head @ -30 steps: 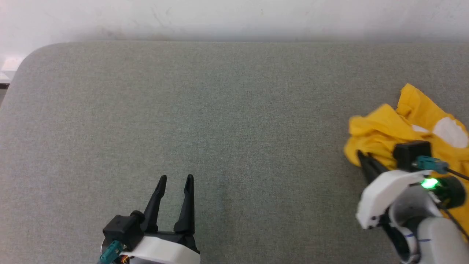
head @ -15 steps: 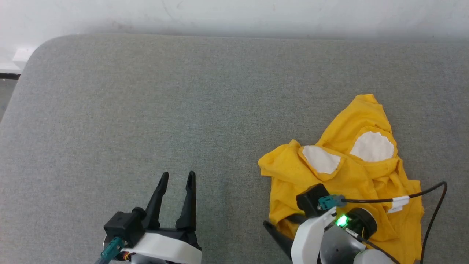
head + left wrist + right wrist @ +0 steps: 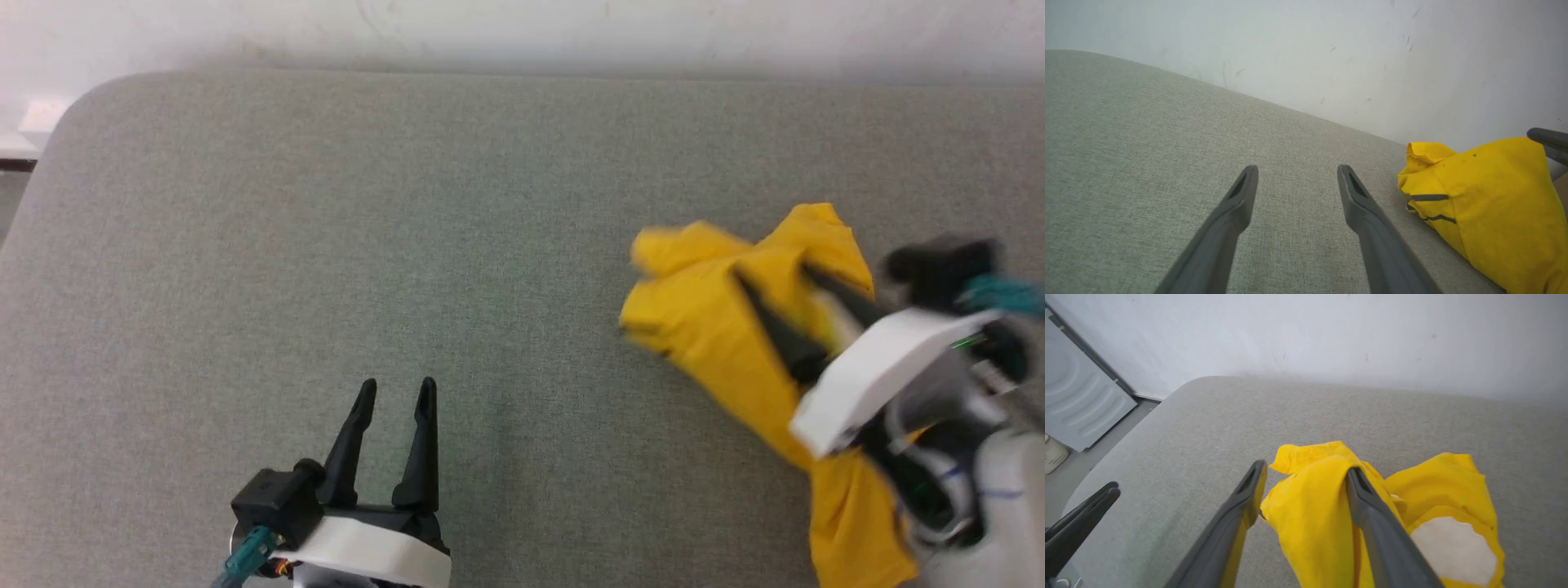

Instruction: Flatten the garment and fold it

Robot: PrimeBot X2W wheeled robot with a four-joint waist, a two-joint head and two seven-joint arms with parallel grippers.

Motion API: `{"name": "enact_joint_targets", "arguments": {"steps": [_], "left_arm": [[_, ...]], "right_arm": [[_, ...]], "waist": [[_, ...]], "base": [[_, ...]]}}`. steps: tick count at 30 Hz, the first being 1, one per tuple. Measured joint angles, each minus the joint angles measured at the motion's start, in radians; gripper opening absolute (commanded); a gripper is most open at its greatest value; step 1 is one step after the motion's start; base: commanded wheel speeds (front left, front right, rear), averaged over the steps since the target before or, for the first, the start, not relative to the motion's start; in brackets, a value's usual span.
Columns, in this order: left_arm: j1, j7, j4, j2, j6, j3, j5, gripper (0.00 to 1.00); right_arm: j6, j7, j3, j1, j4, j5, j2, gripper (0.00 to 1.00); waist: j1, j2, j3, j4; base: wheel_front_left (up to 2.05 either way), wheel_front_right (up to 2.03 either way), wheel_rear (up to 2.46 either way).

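Yellow shirt (image 3: pixel 710 327) bunched in a heap on the right half of the grey padded table (image 3: pixel 408 204), nearer the front edge than the back; not flattened, no fold made. Part of it rises off the table in a crumpled peak, the rest trails toward the robot along the right arm. One white scalloped patch (image 3: pixel 1453 551) shows on the lower folds in the right wrist view; two short black printed lines (image 3: pixel 1429 198) show on the side facing the left wrist camera. Right gripper (image 3: pixel 774 273) sits over the heap, its two fingers spread wide; yellow cloth lies between them and drapes over one finger (image 3: pixel 1372 506), touching it, but nothing is pinched. Head view of this arm is blurred. Left gripper (image 3: pixel 397 384) low at the front left, well apart from the shirt, fingers parted, nothing between them, only bare grey table beneath. Pale scuffed wall (image 3: pixel 490 33) runs behind the table.
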State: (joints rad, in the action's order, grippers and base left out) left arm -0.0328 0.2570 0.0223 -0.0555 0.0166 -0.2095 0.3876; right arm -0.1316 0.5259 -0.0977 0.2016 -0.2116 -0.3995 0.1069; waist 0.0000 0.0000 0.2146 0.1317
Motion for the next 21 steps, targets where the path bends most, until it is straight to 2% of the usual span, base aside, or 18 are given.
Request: {"name": "enact_joint_targets", "arguments": {"steps": [5,8,11,13,21], "left_arm": [[0.021,0.0,0.001,0.001,0.0,-0.013,0.0,1.0],[0.027,0.0,0.001,0.001,0.0,-0.016,0.0,1.0],[0.036,0.0,0.003,0.001,0.0,-0.026,0.0,1.0],[0.041,0.0,0.003,0.002,0.0,-0.03,0.0,1.0],[0.053,0.0,0.005,0.002,0.0,-0.048,0.001,1.0]], "right_arm": [[0.0,-0.033,0.14,0.102,0.042,0.081,0.017,1.0],[0.0,-0.047,0.191,0.162,0.086,0.136,0.032,1.0],[0.0,-0.063,0.21,0.185,0.152,0.218,0.088,1.0],[0.0,-0.063,0.227,0.186,0.203,0.249,0.101,1.0],[0.0,-0.092,0.277,0.186,0.36,0.349,0.107,1.0]], "waist": [[0.0,0.0,0.031,0.018],[0.0,0.0,0.05,0.03],[0.0001,0.0,0.066,0.047],[0.0001,0.0,0.074,0.06],[0.0001,0.0001,0.103,0.095]], "base": [[0.0,0.0,0.0],[0.0,0.0,0.0],[0.0,0.0,0.0],[0.0,0.0,0.0],[0.0,0.0,0.0]]}}
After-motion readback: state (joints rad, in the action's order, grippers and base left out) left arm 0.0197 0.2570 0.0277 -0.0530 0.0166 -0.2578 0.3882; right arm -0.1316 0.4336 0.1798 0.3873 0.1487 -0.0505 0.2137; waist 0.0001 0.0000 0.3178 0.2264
